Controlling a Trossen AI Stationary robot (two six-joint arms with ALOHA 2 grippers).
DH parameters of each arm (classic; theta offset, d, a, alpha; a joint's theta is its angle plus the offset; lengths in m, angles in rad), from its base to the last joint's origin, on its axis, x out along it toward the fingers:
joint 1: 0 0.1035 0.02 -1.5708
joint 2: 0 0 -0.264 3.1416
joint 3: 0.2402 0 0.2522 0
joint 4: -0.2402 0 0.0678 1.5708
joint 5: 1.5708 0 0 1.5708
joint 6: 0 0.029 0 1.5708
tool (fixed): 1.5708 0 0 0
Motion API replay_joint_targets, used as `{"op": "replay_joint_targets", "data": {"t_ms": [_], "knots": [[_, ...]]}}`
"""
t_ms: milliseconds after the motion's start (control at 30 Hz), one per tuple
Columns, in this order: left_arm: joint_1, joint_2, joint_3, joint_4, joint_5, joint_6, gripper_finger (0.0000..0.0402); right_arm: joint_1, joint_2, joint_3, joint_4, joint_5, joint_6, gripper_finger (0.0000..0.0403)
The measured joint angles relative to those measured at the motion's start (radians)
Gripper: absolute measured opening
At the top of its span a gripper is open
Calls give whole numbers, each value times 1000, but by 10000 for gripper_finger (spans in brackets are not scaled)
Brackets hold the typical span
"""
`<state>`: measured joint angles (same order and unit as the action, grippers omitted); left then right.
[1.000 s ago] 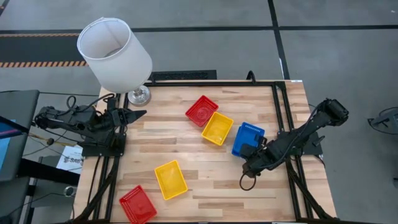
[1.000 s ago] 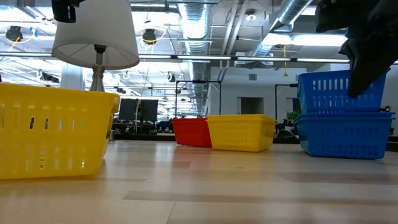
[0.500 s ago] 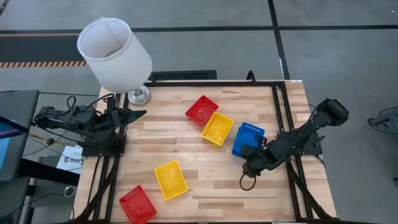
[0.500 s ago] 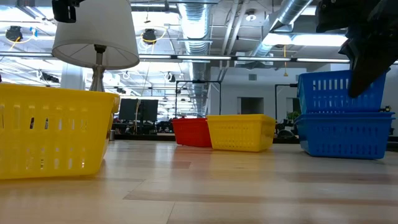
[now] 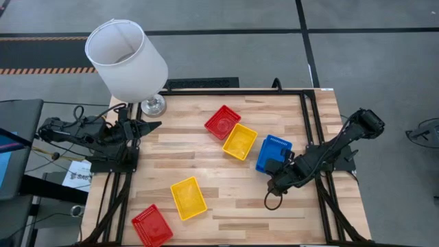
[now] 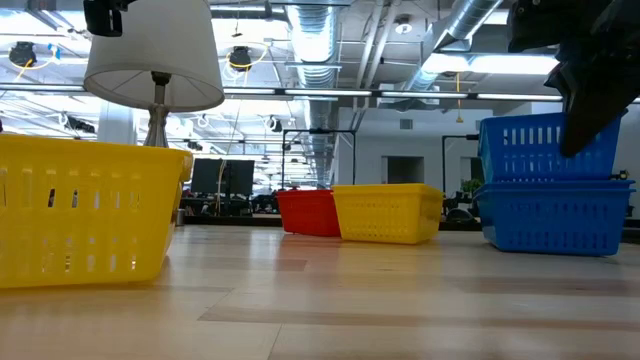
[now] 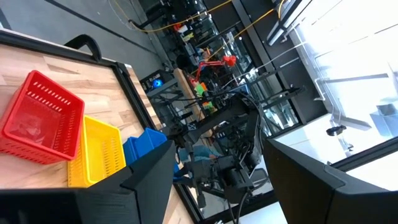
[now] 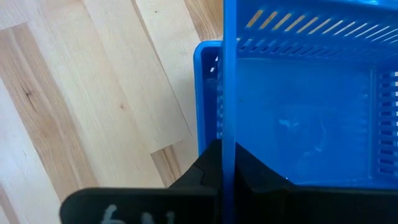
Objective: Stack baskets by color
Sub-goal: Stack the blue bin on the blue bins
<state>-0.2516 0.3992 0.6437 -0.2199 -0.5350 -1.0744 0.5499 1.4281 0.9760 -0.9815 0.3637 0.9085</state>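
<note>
Stacking of the blues is the step in hand. The right tool [image 5: 276, 169] is clamped on the rim of a blue basket [image 8: 298, 106], its fingers pinched together over the thin wall, and holds it tilted above the blue stack [image 6: 555, 215] at about three o'clock from bench centre. In the low view the held basket sits askew in the one beneath, one end raised. The next move, I judge, calls for levelling the basket so its corners line up with the one below, lowering it until it nests, then releasing the rim and drawing the tool clear without dragging the stack along.

The left tool [image 5: 152, 125] waits at the nine o'clock edge of the bench [image 5: 206, 206], fingers spread apart and holding nothing.

Other colours are unsorted: a red basket [image 5: 222, 121] and a yellow basket [image 5: 239, 141] touch each other just past centre toward one o'clock, a second yellow basket [image 5: 188, 197] lies at seven o'clock, and a second red basket [image 5: 151, 226] sits near the seven o'clock corner.

The bench is pale wood planking in a black frame. A white lamp [image 5: 127, 60] stands at its eleven o'clock corner. Beyond lies a grey floor with hazard striping; the low view shows ceiling ducts and lights.
</note>
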Motion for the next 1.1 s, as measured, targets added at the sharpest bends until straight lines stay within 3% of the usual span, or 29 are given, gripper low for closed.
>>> {"op": "replay_joint_targets", "data": {"t_ms": [500, 1100], "knots": [[0, 0, 0, -18, -2, 1, 233, 13, 0, 0, 1, -2, 8, 54], [0, 0, 0, -31, -3, 1, 233, 10, 0, 0, -61, -1, 36, 56]]}}
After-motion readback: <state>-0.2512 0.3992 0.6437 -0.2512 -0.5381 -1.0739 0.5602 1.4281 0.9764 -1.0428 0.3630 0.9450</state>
